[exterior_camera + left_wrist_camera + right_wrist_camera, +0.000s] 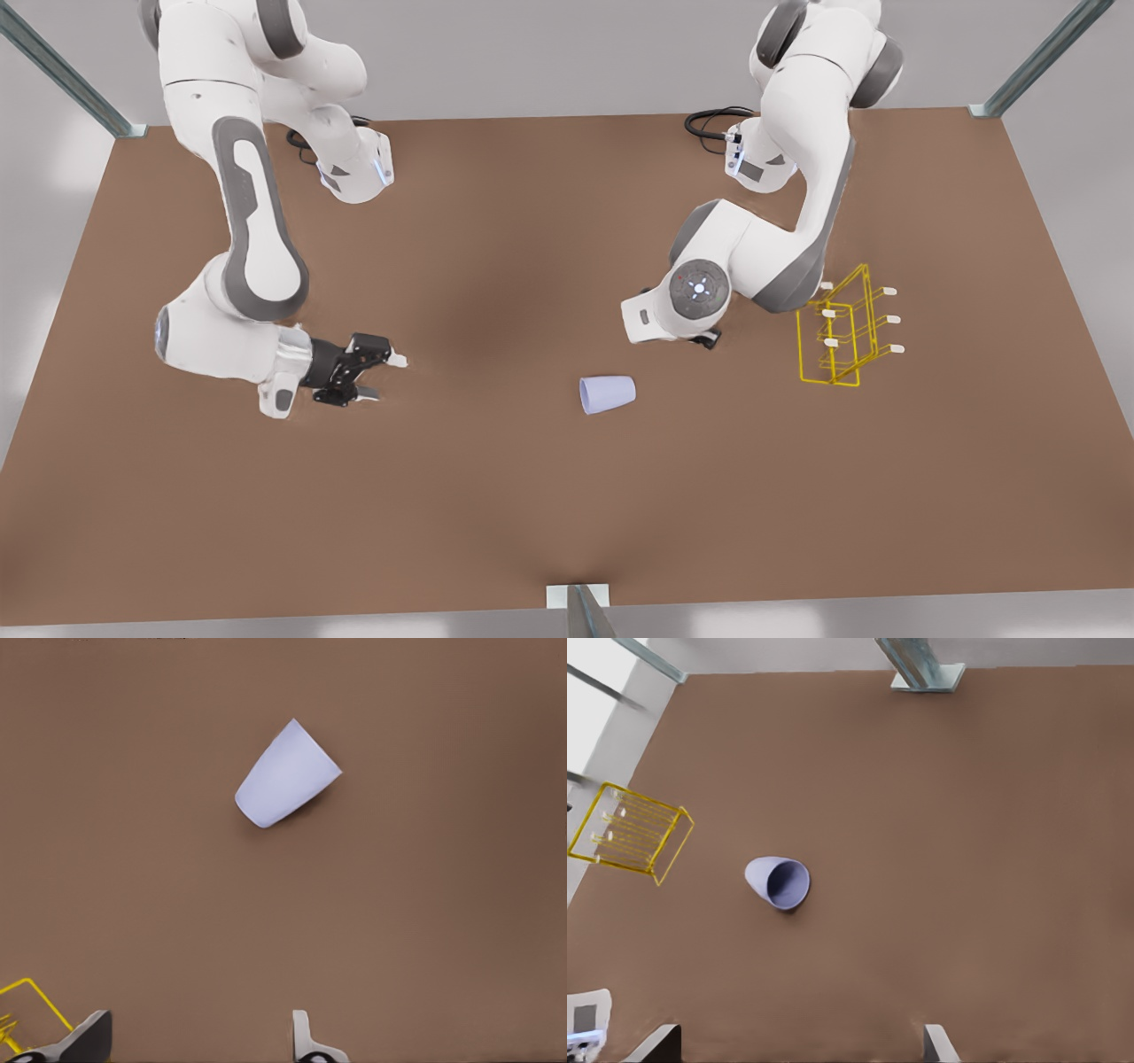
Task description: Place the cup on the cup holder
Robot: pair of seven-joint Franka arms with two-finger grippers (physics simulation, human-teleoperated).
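Observation:
The lavender-blue cup (608,393) lies on its side on the brown table, its wide rim toward the front view's left. The yellow wire cup holder (842,341) stands at the front view's right, well apart from the cup. My left arm's wrist (682,306) hangs between them, pointing down. In the left wrist view the left gripper (197,1041) is open, with the cup (286,775) ahead and a corner of the cup holder (27,1010) beside one finger. My right gripper (387,377) waits open at the front view's left, facing the cup's mouth (778,882).
The brown table (532,514) stretches wide around the cup. Metal posts stand at its back corners, and another post (580,607) rises at the front edge's middle. A black cable (713,120) coils at the back by the left arm's base.

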